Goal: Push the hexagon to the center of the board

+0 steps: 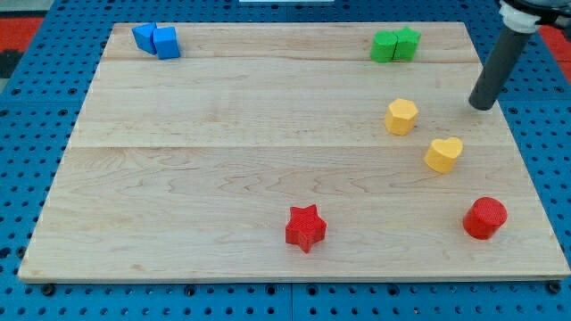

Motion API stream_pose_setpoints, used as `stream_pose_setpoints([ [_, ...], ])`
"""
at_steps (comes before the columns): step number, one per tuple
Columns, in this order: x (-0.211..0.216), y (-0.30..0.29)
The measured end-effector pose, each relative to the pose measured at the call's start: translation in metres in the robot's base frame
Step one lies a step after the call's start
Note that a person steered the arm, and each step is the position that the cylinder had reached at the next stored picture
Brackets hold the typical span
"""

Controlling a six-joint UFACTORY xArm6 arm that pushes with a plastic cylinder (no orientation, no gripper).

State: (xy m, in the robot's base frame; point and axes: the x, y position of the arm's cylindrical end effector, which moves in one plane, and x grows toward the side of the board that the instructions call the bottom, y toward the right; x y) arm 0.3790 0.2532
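Camera view: my tip (pixel 482 107) right of yellow hexagon (pixel 401 117).

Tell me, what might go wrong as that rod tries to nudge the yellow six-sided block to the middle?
My tip stands to the view's right of the yellow hexagon, apart from it.

1. An off-centre push could turn the hexagon or let it slip past my tip.
2. The yellow heart sits close below; a low approach might knock it too.
3. My tip is near the board edge, leaving little room to line up.
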Motion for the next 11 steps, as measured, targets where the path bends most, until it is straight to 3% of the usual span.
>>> stream_pose_setpoints([
  [2, 0.0, -0.147],
  [3, 0.0, -0.162],
  [4, 0.006, -0.115],
  [5, 0.033, -0.107],
  [7, 0.036, -0.197],
  [9, 0.067, -0.211],
  [10, 0.057, -0.237],
  [11, 0.006, -0.271],
])
